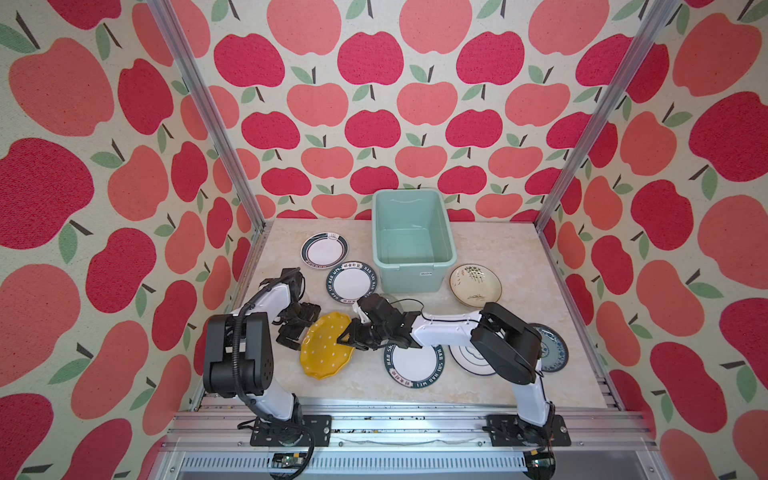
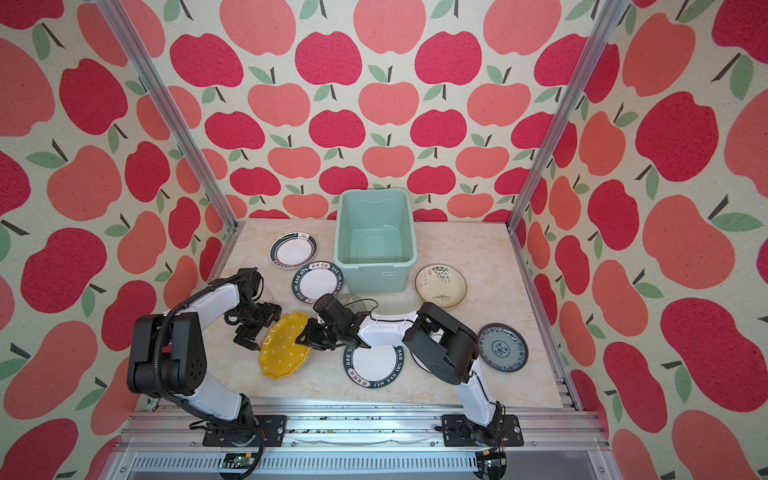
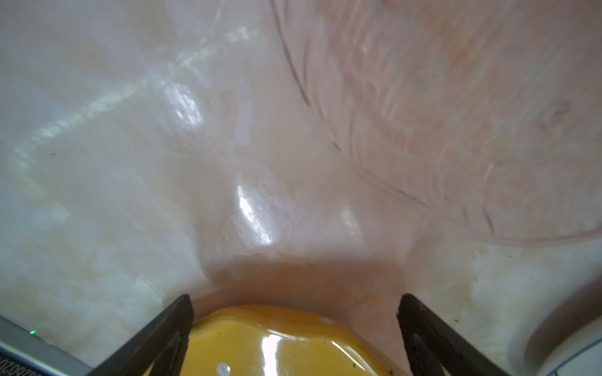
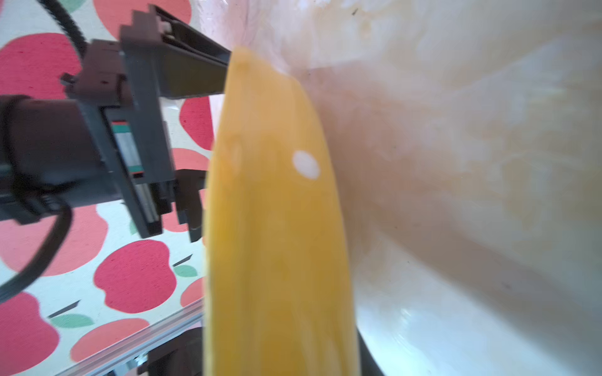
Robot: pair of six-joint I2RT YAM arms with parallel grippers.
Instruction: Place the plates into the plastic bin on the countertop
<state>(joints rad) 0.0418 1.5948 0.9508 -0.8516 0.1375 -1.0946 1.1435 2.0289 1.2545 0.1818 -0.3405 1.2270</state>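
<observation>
While the plastic bin (image 1: 411,276) stands empty at the far middle of the countertop (image 1: 519,257), both top views show the yellow plate (image 1: 326,353) near and left of centre, tilted instead of flat. The right gripper (image 1: 344,336) reaches across the middle with its jaws pinched on the plate's right rim. The left gripper (image 1: 297,328) hovers just beside the plate's left rim, spread wide and holding nothing. A green-rimmed plate (image 1: 414,361) lies flat just to the right, under the right arm.

From the left wrist, both fingers stand far apart with the yellow plate (image 3: 277,345) between them, ungripped. A clear glass plate (image 3: 456,114) lies close beyond.

From the right wrist, the yellow plate (image 4: 277,228) runs edge-on and blurred through the middle. The holding fingers barely show, so the bite is probably shallow.

A thin pinch on a glazed, scalloped rim could let the plate pivot or slip on the lift. It could then drop onto the green-rimmed plate or knock the left fingers. It could also clip the bin's near wall if carried low.
</observation>
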